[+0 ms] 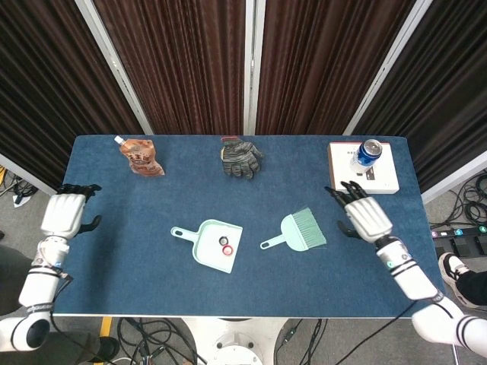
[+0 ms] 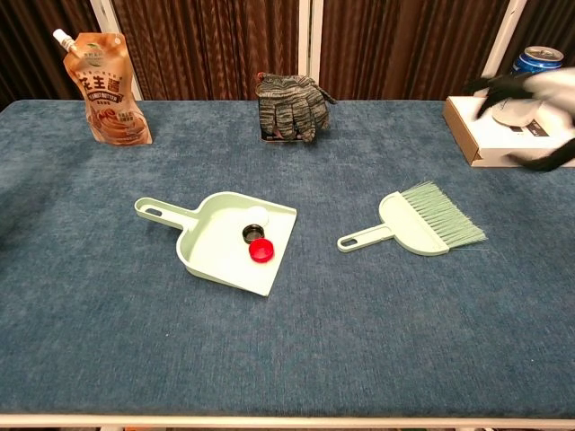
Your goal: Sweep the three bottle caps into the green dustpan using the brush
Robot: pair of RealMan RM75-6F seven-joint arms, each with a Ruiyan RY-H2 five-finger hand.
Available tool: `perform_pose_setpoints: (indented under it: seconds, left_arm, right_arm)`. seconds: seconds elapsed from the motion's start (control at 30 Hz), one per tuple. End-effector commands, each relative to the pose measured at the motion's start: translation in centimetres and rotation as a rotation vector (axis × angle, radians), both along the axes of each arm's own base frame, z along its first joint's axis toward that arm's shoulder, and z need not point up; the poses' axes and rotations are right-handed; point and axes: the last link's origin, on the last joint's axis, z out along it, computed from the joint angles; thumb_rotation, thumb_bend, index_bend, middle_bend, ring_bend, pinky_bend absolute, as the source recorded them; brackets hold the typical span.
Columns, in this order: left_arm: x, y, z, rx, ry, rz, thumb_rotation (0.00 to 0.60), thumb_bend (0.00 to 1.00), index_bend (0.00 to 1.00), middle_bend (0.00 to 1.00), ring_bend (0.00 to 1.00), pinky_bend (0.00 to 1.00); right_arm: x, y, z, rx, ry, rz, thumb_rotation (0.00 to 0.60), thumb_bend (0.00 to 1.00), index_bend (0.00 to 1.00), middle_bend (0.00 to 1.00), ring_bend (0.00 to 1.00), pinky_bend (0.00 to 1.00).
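The green dustpan (image 1: 205, 245) (image 2: 211, 248) lies flat near the table's middle, handle to the left. Three bottle caps sit inside it: a white one (image 2: 258, 214), a black one (image 2: 249, 233) and a red one (image 1: 227, 249) (image 2: 260, 250). The green brush (image 1: 298, 231) (image 2: 418, 224) lies free on the cloth to the dustpan's right, bristles to the right. My right hand (image 1: 367, 217) (image 2: 535, 99) hovers right of the brush, fingers spread, holding nothing. My left hand (image 1: 64, 214) is over the table's left edge, fingers apart and empty.
A brown pouch (image 1: 141, 157) stands at the back left. Knit gloves (image 1: 240, 157) lie at the back middle. A blue can (image 1: 368, 152) stands on a white box (image 1: 380, 181) at the back right, close to my right hand.
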Motion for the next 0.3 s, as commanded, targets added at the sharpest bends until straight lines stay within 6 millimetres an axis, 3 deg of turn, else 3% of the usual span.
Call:
perform_pose_setpoints:
  seconds: [0.03,0.17,0.3]
  left_arm:
    - [-2.1,-3.2,1.4,0.054,0.006,0.030,0.600,0.29,0.26,0.31,0.25,0.18]
    - [-3.3,-6.5,2.2,0.096,0.009,0.067,0.600,0.29,0.26,0.31,0.25,0.18]
    - [-3.8,-9.8,2.4,0.118,-0.012,0.112,0.600,0.27,0.26,0.31,0.25,0.18]
  right_arm:
    - [-2.9,3.5,4.3,-0.132,-0.084,-0.106,0.600,0.33,0.02,0.22,0.02,0.06]
    - [-4.9,7.4,6.3,-0.223,-0.112,-0.174,0.600,0.33,0.02,0.22,0.02,0.07]
    - [-5.7,10.8,7.2,-0.295,-0.168,-0.212,0.600,0.33,0.03,0.23,0.02,0.07]
